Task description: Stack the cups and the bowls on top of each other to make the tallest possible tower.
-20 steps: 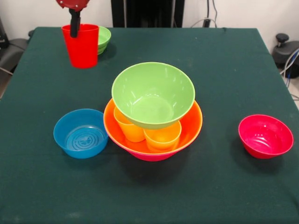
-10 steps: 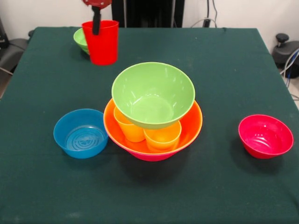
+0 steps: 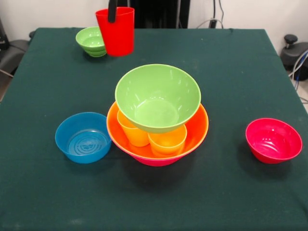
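Front view: pincer [image 3: 113, 14] grips the red cup [image 3: 115, 32] aloft by its rim.

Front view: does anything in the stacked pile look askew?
Yes. The medium-large green plastic bowl is not nested: it perches tilted on upright orange-yellow plastic cups standing inside the large orange plastic bowl, so it looks unsteady.

Dark green tablecloth [image 3: 231, 72] over a table, white wall [image 3: 250, 12] behind, cables [image 3: 298, 62] at right.

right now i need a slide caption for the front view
Gripper carries a red cup above the table, near the stacked bowls.
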Available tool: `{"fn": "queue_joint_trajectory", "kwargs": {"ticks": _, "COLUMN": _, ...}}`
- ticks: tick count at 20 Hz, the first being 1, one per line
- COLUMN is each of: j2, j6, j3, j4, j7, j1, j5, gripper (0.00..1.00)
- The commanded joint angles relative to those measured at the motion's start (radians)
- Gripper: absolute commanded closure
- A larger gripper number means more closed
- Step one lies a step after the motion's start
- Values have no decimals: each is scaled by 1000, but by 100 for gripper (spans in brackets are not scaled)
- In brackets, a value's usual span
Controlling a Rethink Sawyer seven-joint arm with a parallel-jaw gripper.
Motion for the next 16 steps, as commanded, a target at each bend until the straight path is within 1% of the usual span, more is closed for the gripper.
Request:
{"fn": "queue_joint_trajectory", "kwargs": {"ticks": 1, "j2": 22, "j6": 118, "j3": 43, "j4": -79, "j7": 0, "j1": -7, "j5": -78, "gripper": 100}}
{"fn": "queue_joint_trajectory", "kwargs": {"ticks": 8, "j2": 91, "j6": 138, "j3": 36, "j4": -166, "j7": 59, "j1": 15, "j5": -61, "gripper": 100}}
{"fn": "queue_joint_trajectory", "kwargs": {"ticks": 12, "j2": 122, "j6": 158, "j3": 41, "j4": -216, "j7": 64, "j1": 17, "j5": -54, "gripper": 100}}
{"fn": "queue_joint_trajectory", "kwargs": {"ticks": 16, "j2": 145, "j6": 152, "j3": 47, "j4": -236, "j7": 65, "j1": 17, "j5": -47, "gripper": 100}}
